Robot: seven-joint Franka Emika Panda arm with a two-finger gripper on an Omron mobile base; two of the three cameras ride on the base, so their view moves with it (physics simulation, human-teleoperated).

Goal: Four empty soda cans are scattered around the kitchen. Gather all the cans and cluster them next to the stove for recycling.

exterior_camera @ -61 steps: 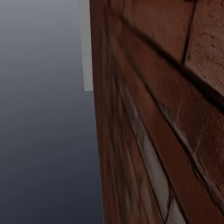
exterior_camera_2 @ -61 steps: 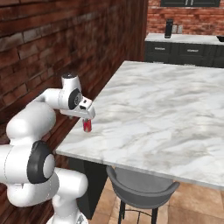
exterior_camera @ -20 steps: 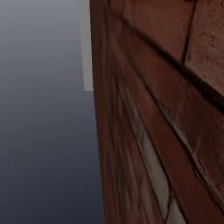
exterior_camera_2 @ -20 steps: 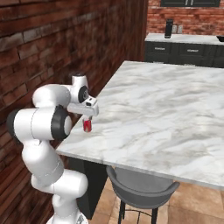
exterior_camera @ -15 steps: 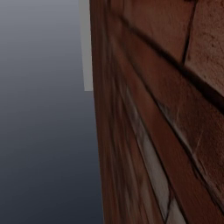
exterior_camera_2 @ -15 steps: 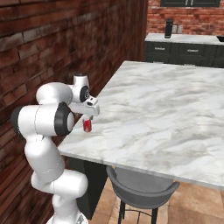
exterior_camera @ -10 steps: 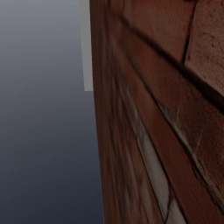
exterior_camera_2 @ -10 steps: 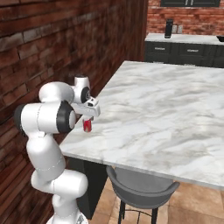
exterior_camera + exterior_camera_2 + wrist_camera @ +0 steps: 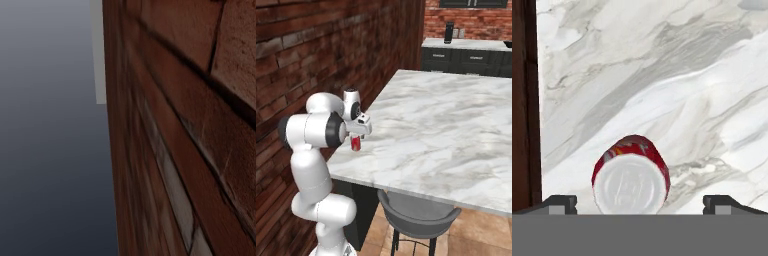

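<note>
One red soda can (image 9: 356,143) with a silver top stands upright near the left corner of the white marble island (image 9: 446,125), close to its edge. My gripper (image 9: 356,136) hangs right above it, pointing down. In the hand view the soda can (image 9: 631,175) sits low in the middle, with my gripper (image 9: 639,202) open and one dark fingertip (image 9: 561,202) on each side of the can, wide of it and not touching. The stove is out of view.
A brick wall (image 9: 316,55) runs close along the arm's left side and looms near in the left base view (image 9: 190,150). A grey stool (image 9: 416,220) is tucked under the island's front edge. A back counter (image 9: 471,45) carries a dark cylinder (image 9: 449,32).
The arm's elbow has swung away from the camera and higher, while the hand has stayed over the can. The can has not moved and the jaws have stayed wide.
</note>
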